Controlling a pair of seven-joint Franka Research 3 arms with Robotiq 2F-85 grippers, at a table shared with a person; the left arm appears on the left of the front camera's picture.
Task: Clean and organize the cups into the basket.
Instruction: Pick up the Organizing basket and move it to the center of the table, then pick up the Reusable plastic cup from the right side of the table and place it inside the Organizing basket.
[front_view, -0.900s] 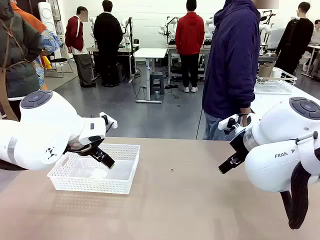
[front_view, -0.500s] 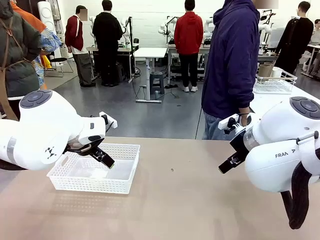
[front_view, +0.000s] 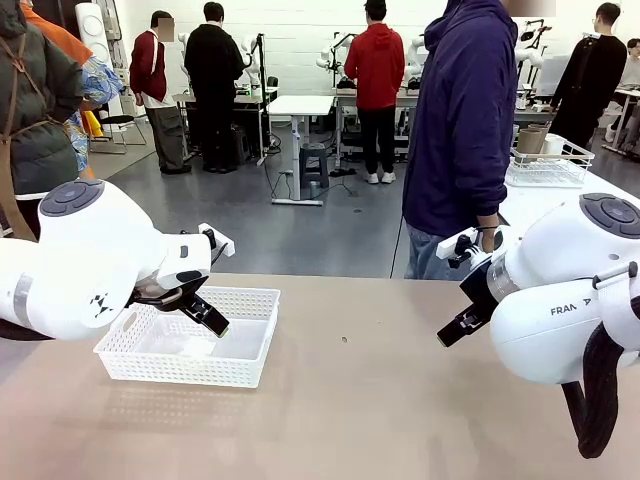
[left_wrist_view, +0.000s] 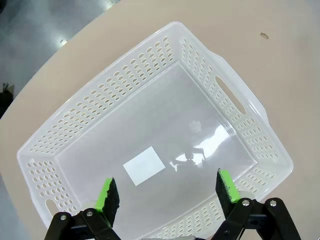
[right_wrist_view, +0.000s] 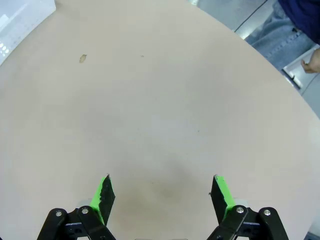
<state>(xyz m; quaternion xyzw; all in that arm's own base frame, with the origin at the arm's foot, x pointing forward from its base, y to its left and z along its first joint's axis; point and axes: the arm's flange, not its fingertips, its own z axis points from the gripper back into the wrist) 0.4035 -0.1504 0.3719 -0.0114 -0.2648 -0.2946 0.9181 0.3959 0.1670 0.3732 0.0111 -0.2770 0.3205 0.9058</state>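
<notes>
Jaws spread wide on the left gripper (left_wrist_view: 166, 185) and the right gripper (right_wrist_view: 161, 182), nothing held.
The left gripper hangs over the white basket (left_wrist_view: 125, 70), which holds 0 cups, just a white label (left_wrist_view: 143, 166) on its floor. Its long axis runs left-right across the table (front_view: 380, 400). The right gripper faces bare tabletop. The tan cups (front_view: 532, 138) seem to stand upright in a wire basket (front_view: 560, 172) well beyond the right arm, beside the person (front_view: 465, 120). So the right gripper looks the nearer 1 for a first pick, and the left the nearer for placing.
</notes>
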